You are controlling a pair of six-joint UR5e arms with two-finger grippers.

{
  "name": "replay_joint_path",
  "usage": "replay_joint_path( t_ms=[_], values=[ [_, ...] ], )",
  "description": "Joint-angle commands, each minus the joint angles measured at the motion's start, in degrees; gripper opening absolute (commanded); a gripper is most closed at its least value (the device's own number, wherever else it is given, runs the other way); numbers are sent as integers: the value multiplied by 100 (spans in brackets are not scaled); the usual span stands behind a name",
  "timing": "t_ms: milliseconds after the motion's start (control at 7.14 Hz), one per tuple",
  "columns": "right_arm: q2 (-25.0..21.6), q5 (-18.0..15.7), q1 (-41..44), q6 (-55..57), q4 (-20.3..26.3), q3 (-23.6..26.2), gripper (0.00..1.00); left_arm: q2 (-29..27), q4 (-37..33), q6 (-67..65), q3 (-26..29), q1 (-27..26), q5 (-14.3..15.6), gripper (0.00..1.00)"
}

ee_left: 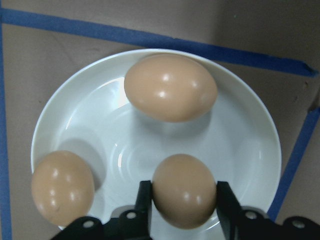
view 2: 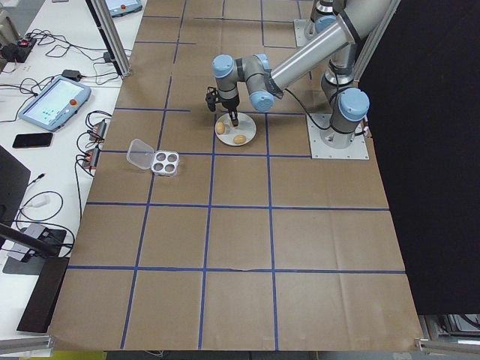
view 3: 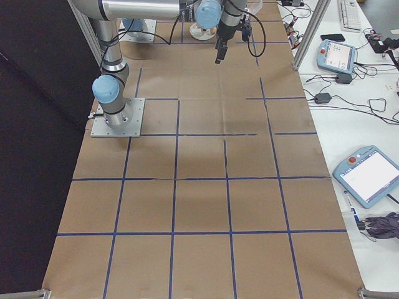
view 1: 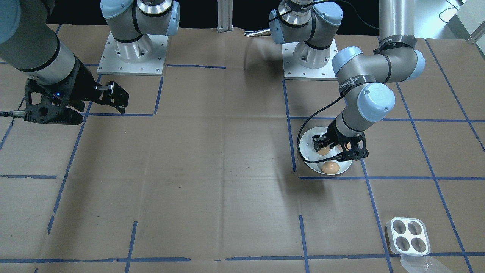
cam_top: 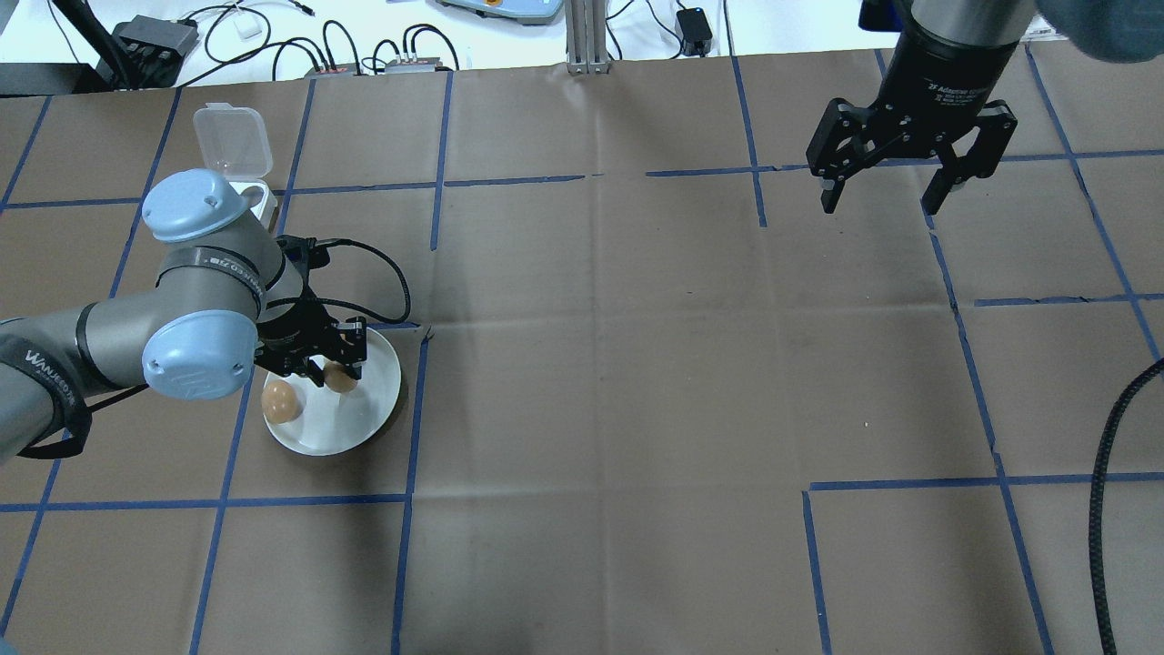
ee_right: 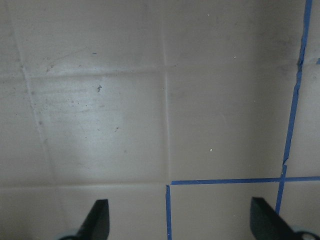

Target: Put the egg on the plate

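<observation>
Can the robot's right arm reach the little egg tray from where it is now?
Probably not easily. The right gripper hangs open over bare table at the far side, while the egg tray sits past the plate, where the left gripper holds an egg.

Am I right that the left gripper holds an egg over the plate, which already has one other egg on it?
Not quite: the left wrist view shows two other eggs on the plate, not one. The left gripper does hold an egg over it.
</observation>
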Motion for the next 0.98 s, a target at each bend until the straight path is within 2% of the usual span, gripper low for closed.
replay_joint_path(
  t_ms=[0,140,420,560,840],
  values=[
    [0,0,0,0,0,3,100,31,1,-27,-30,-9,5,90],
    [0,0,0,0,-9,3,100,83,10,-27,5,-9,14,99],
    [0,0,0,0,0,-6,100,556,-69,-19,75,-1,31,99],
    [0,0,0,0,0,3,100,715,-330,-19,354,-1,23,99],
    [0,0,0,0,0,-6,100,874,-1706,-141,1520,-44,-30,99]
  ],
)
